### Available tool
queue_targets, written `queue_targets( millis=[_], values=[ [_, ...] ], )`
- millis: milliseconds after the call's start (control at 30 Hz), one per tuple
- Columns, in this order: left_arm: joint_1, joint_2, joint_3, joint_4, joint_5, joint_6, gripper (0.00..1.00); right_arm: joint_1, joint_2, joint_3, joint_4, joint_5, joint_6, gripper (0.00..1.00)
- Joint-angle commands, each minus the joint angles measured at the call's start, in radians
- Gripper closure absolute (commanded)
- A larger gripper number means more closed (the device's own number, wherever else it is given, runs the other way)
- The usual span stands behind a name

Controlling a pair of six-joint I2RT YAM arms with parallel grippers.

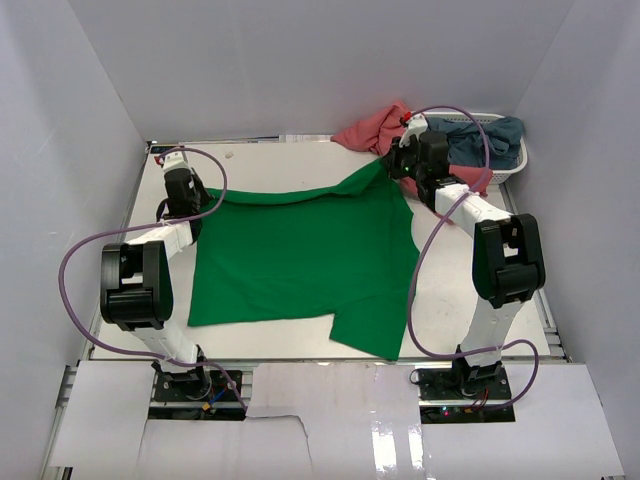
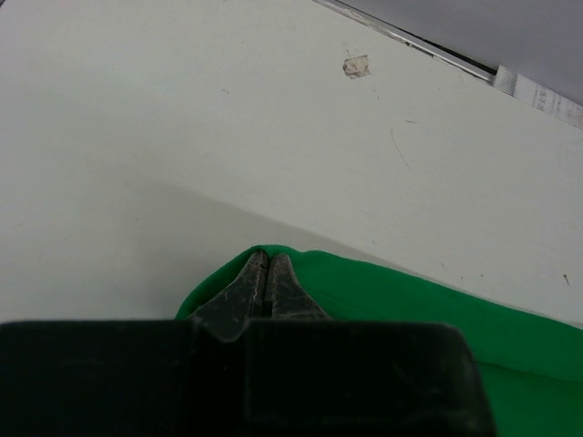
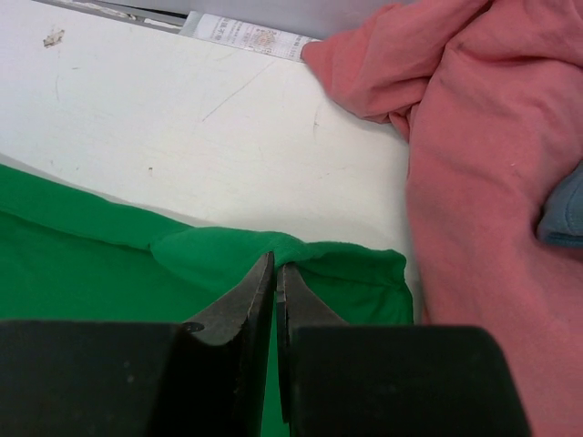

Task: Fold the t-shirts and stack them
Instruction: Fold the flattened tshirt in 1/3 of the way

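A bright green t-shirt [image 1: 300, 255] is spread across the middle of the white surface [image 1: 280, 165], between the two arms. Its far edge is stretched from the left gripper [image 1: 192, 205] to the right gripper [image 1: 392, 168], and one sleeve is seen pointing towards the near edge, right of centre.

The far-left corner of the green t-shirt is clamped by the left gripper. In the left wrist view the gripper [image 2: 266, 259] is seen with its fingers pressed together, and a rounded fold of green cloth [image 2: 410, 300] is pinched at their tips. Bare surface [image 2: 182, 109] is seen beyond it.

The far-right corner is held by the right gripper, and there the cloth is drawn up into a peak. In the right wrist view the gripper [image 3: 275, 264] is closed on a bunched ridge of the green t-shirt [image 3: 82, 264], with the cloth gathered at either side of the tips.

A salmon-pink t-shirt [image 1: 370, 132] is crumpled at the far right of the surface, just beyond the right gripper. In the right wrist view it [image 3: 474, 164] is found just right of the pinched green corner. A grey-blue t-shirt [image 1: 490, 140] is heaped further right in a white slatted basket [image 1: 515, 165], and a small part of it [image 3: 565, 214] is visible at the right edge of the right wrist view.
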Motion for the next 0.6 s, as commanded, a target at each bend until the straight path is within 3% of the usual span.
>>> queue_targets(
  millis=[0, 567],
  values=[
    [0.001, -0.031, -0.001, 0.013, -0.011, -0.005, 1.0, -0.009, -0.054, 0.009, 0.015, 0.018, -0.023, 0.92],
    [0.001, -0.078, -0.069, 0.015, -0.054, -0.022, 1.0, -0.043, -0.1, -0.03, -0.005, 0.027, -0.022, 0.92]
  ],
)
